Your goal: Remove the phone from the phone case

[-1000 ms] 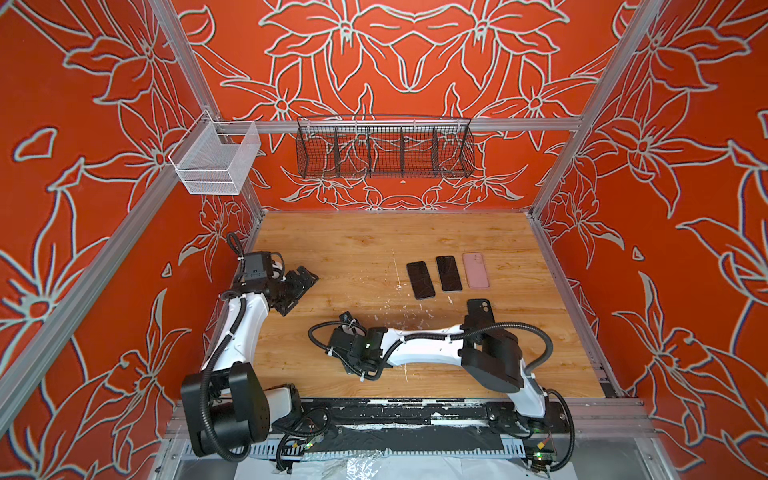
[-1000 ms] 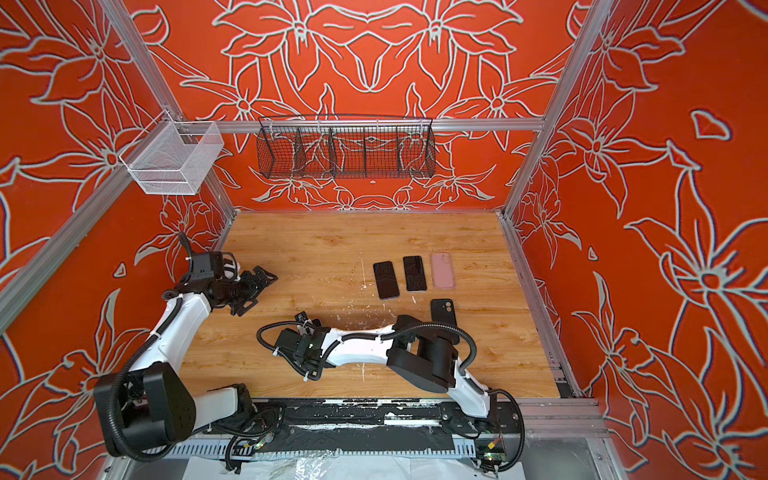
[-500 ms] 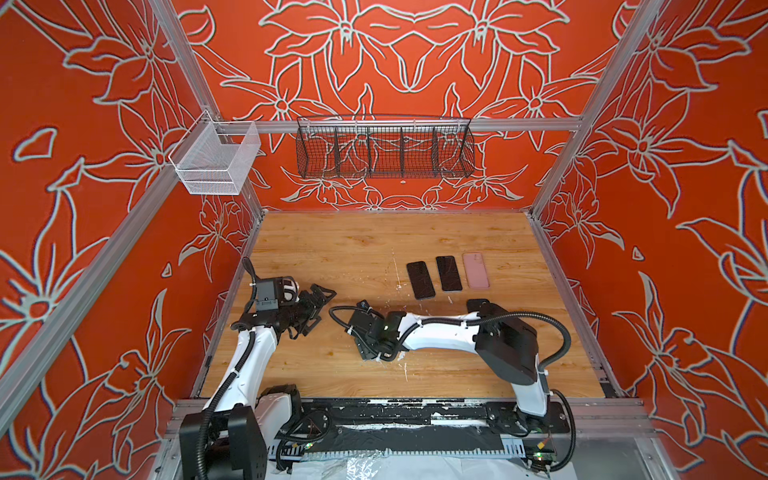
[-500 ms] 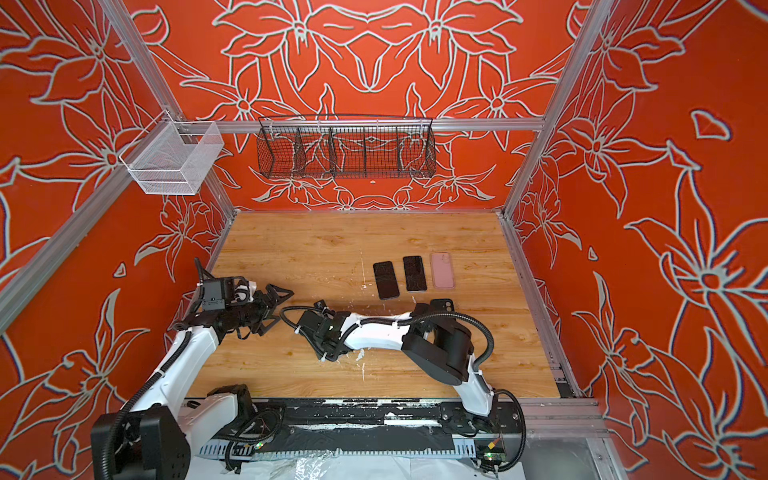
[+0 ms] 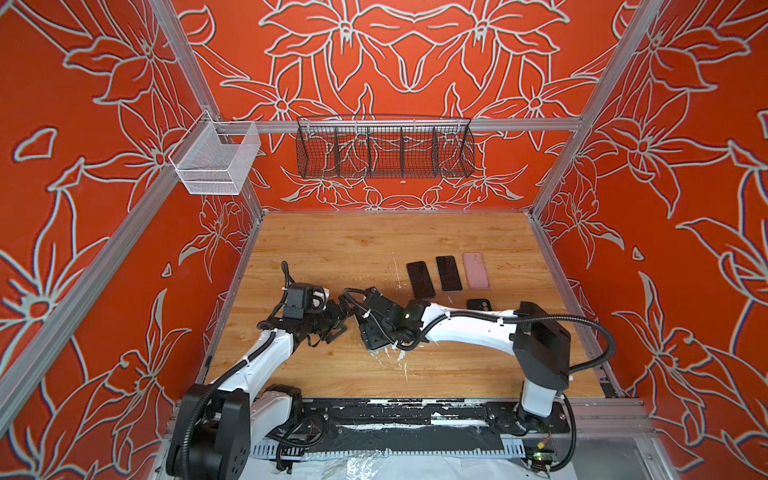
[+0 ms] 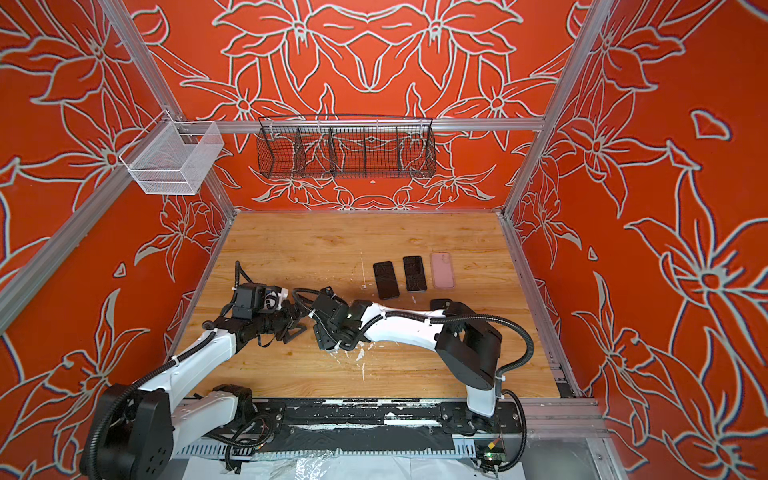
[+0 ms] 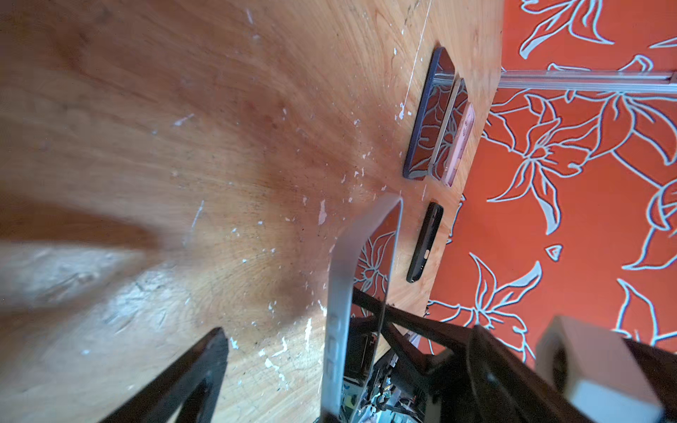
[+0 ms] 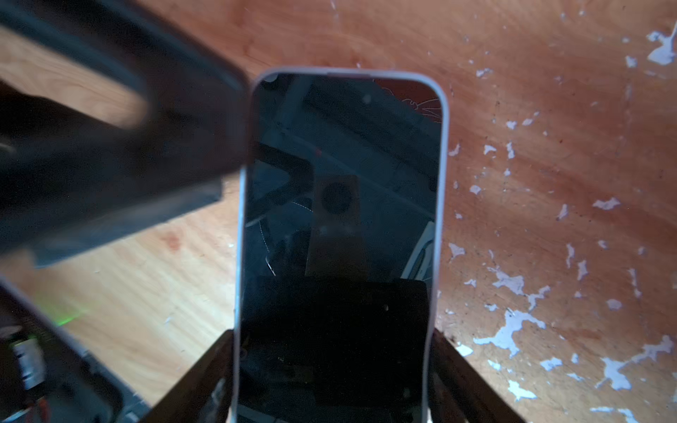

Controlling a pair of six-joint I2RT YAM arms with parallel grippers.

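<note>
The phone (image 8: 340, 219) has a dark glossy screen and sits in a pale phone case (image 8: 442, 183) whose rim frames it. My right gripper (image 8: 333, 366) is shut across the case's two long sides, near its lower end, and holds it just above the wooden table (image 5: 332, 249). In both top views the right gripper (image 5: 368, 328) (image 6: 322, 330) is at the table's front middle. My left gripper (image 5: 337, 318) (image 7: 340, 366) is open. In the left wrist view the phone (image 7: 361, 263) stands edge-on between the wide jaws. One blurred left finger (image 8: 146, 146) hangs beside the phone's free top corner.
Two dark phones (image 5: 420, 279) (image 5: 449, 273) and a pink case (image 5: 476, 270) lie in a row right of centre. A small black case (image 5: 478, 304) lies in front of them. A black wire basket (image 5: 384, 147) and a white mesh basket (image 5: 216, 160) hang on the walls.
The left arm has swung from the left wall toward the middle, staying open. The right gripper has carried the cased phone rightward.
</note>
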